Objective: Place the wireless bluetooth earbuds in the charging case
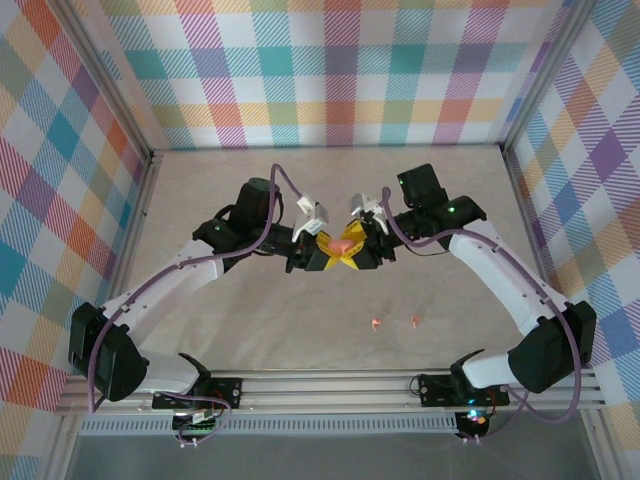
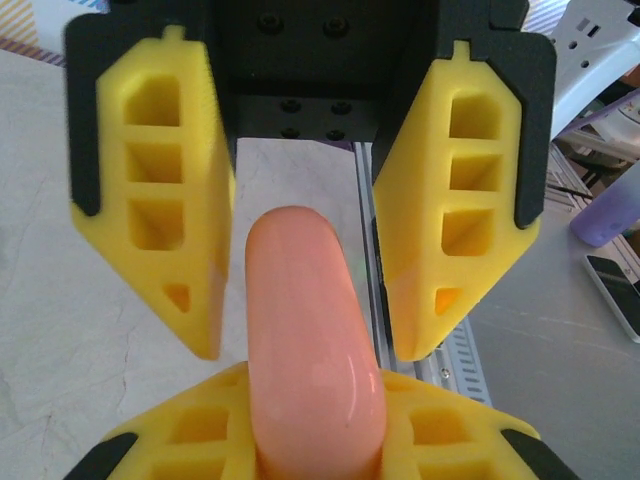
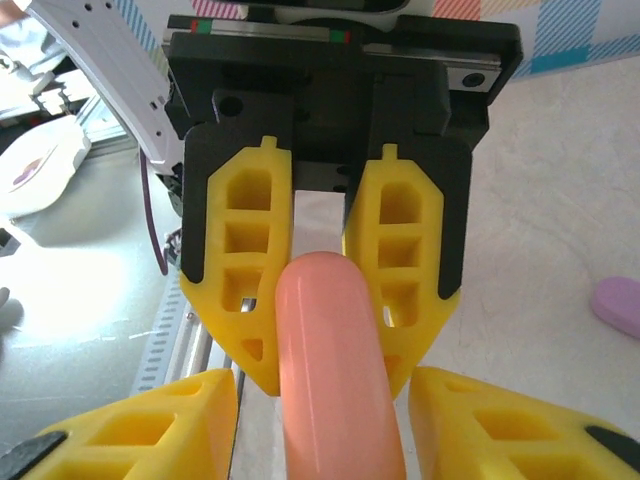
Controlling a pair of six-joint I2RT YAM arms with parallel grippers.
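A salmon-orange charging case (image 1: 343, 245) hangs in the air above the middle of the table, closed, between both grippers. My left gripper (image 1: 322, 250) is shut on one end of it; in the left wrist view its yellow fingers (image 2: 180, 435) clamp the case (image 2: 310, 300) from both sides. My right gripper (image 3: 325, 385) is open around the other end of the case (image 3: 330, 330), with a narrow gap at each finger. Two salmon-orange earbuds (image 1: 374, 323) (image 1: 414, 321) lie on the table nearer the arm bases.
A lilac rounded thing (image 3: 620, 305) lies on the table at the right edge of the right wrist view. Plaid walls (image 1: 340, 70) close the table at the back and on both sides. A metal rail (image 1: 330, 385) runs along the near edge.
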